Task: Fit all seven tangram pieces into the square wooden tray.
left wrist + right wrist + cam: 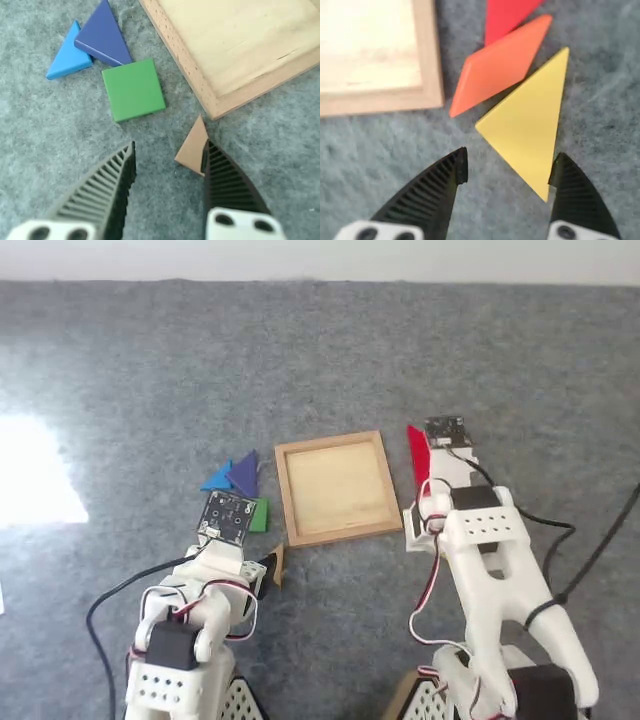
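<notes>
**A:** Where does everything lie?

**B:** The tray sits mid-counter with nothing in it. Left of it are the light blue triangle and dark blue triangle, touching each other. The green square is just nearer than those, and the tan triangle is off the tray's near left corner. Right of the tray, the red piece, orange piece and yellow triangle crowd together.

**A:** And your hands?

**B:** Both are apart and hold nothing. My left hand hangs over the tan triangle, which lies just beside one finger. My right hand straddles the near end of the yellow triangle.

**A:** How will the pieces handle?

**B:** I'd judge them light, stiff and thin, with smooth painted faces that could slip. They won't bend or break, so a firm squeeze is safe. They lie flat, and only their low edges give me anything to grip. The counter's cover looks soft enough for my fingertips to press in beside an edge.

**A:** Where would you grip?

**B:** I'd take the square across two parallel sides. I'd take a triangle where it is narrow, one finger on the long side and the other on a short side close to the corner. Sloped edges may squirt the piece out, so I'd close slowly. The yellow one is the freest of its group.
</notes>
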Robot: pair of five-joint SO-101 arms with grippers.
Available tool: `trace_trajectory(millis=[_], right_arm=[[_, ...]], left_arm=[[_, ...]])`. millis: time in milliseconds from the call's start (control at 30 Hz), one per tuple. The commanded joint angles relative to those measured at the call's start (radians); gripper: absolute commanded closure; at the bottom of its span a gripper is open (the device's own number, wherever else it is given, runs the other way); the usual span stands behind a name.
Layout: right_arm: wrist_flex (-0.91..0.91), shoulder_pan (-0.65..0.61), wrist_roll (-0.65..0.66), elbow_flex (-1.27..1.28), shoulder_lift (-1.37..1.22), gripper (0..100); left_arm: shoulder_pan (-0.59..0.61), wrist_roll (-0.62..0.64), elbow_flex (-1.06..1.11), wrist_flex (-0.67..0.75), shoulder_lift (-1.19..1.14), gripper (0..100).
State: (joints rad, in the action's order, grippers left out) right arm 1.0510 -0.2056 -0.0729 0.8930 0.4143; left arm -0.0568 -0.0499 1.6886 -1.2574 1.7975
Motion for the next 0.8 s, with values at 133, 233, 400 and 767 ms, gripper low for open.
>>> trace_trajectory(millis=[133, 233, 400, 767], right_arm=[[-0.099, 0.004, -0.048, 0.017, 0.018, 71.9], [-0.116, 0.002, -0.038, -0.003, -0.071, 70.6], [-0.127, -0.002, -0.035, -0.072, -0.225, 58.6], [-0.163, 0.035, -0.089, -0.112, -0.32, 58.2]], left_arm=[[-0.005, -0.014, -0.005, -0.005, 0.021, 79], [-0.005, -0.014, -0.005, -0.005, 0.021, 79], [-0.005, -0.014, -0.005, -0.005, 0.021, 79], [-0.006, -0.014, -0.005, -0.005, 0.021, 79]])
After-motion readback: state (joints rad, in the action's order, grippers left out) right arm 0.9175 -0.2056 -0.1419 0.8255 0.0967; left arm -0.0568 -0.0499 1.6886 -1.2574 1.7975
